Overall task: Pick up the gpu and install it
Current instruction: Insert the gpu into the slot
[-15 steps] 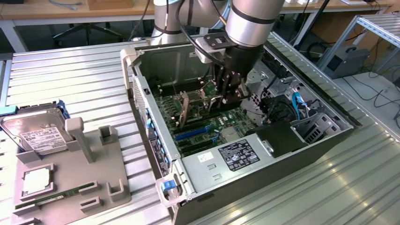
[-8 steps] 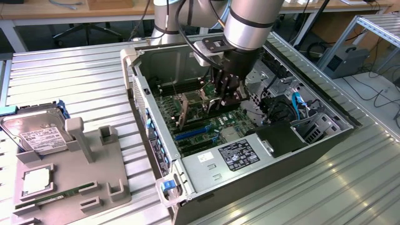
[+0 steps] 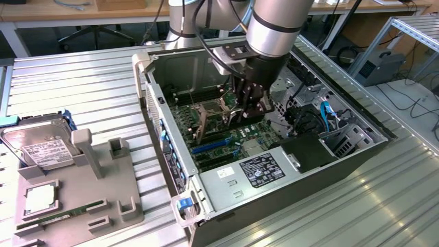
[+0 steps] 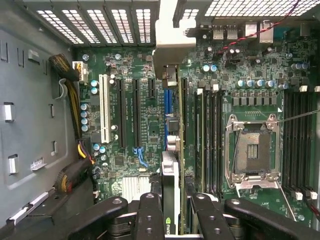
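Observation:
My gripper (image 3: 250, 105) has reached down into the open computer case (image 3: 147, 92) and is shut on the gpu (image 3: 204, 122). In the wrist view the gpu (image 4: 171, 155) is seen edge-on between the two black fingers (image 4: 150, 215). Its silver bracket (image 4: 170, 45) reaches toward the case's slotted rear wall. The card stands upright over the motherboard (image 4: 125, 75), in line with the blue expansion slot (image 4: 167, 105). I cannot tell whether its bottom edge is seated in the slot.
An open CPU socket (image 4: 252, 147) and memory slots lie beside the card. A power supply (image 3: 264, 170) fills the case's near end. At the exterior view's left, a grey fixture (image 3: 103, 190) holds a hard drive (image 3: 44, 149), a chip (image 3: 40, 198) and a memory stick (image 3: 58, 217).

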Motion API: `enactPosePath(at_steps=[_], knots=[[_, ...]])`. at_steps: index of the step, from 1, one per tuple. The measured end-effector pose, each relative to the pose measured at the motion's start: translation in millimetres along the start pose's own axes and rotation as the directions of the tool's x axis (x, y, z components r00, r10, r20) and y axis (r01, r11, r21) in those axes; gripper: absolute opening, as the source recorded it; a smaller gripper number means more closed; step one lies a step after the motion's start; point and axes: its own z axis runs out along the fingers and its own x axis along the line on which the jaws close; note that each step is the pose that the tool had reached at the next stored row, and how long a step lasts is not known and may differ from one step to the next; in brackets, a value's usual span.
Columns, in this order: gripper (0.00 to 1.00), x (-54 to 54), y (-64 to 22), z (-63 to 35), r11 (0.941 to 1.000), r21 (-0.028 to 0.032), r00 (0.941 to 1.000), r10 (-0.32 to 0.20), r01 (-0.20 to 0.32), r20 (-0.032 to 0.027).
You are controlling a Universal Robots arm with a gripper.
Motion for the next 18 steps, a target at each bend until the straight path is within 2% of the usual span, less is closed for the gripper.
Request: enactPosePath(at_steps=[3,4,6,7,10,11,18], knots=[[0.27,0.1,5.3,0.1,1.0,-0.0001,1.0,0.0,0.0,0.0],[0.27,0.3,13.9,2.8,1.0,0.0,1.0,0.0,0.0,0.0],[0.27,0.9,20.3,17.3,1.0,-0.0001,1.0,0.0,0.0,0.0],[0.27,1.1,29.1,21.8,1.0,-0.0001,1.0,0.0,0.0,-0.0001],[0.27,1.1,30.3,21.9,1.0,-0.0001,1.0,0.0,0.0,0.0],[0.27,1.2,37.7,21.9,1.0,0.0,1.0,0.0,0.0,0.0],[0.27,1.4,38.0,25.0,1.0,0.0007,1.0,0.0,0.0,0.0001]])
